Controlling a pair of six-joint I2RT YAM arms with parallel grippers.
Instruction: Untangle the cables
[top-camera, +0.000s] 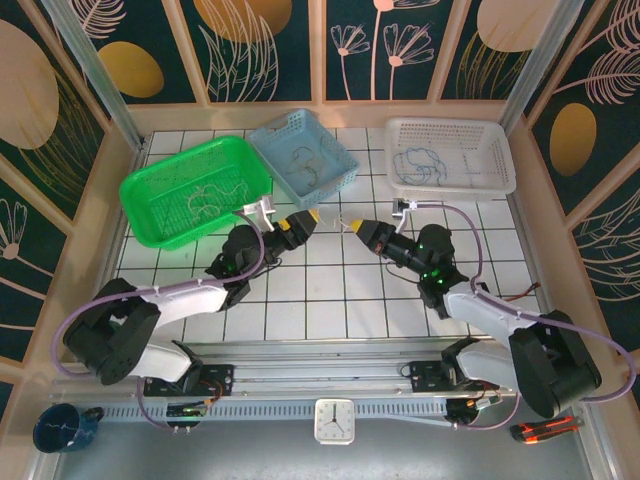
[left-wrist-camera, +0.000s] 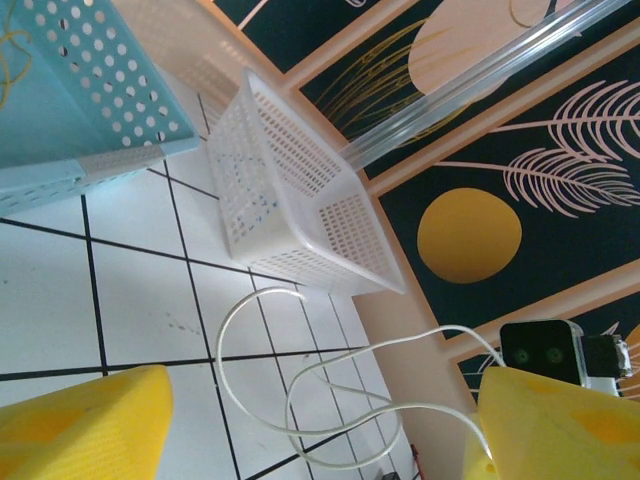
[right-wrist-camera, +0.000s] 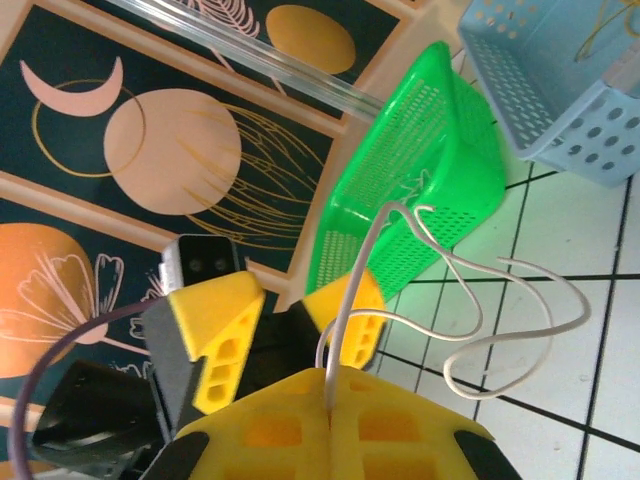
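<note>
Over open tiles (top-camera: 330, 290), right fingers (right-wrist-camera: 270, 425) clamp a white cable (left-wrist-camera: 221, 330); left fingers (left-wrist-camera: 80, 425) gape wide.

My left pincer (top-camera: 308, 218) and right pincer (top-camera: 350, 226) face tip to tip over the table (top-camera: 330, 290), a cable (right-wrist-camera: 345, 310) looping between them. Beyond the left sit a tray (top-camera: 127, 187) and basket (top-camera: 268, 140); beyond the right, a second basket (top-camera: 505, 160).

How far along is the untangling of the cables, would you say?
Sorted cables already lie in the green basket, blue basket and white basket. In hand: the right hand is shut on one white cable, with the open left hand facing it. Left, probably: placing that cable in a basket.
</note>
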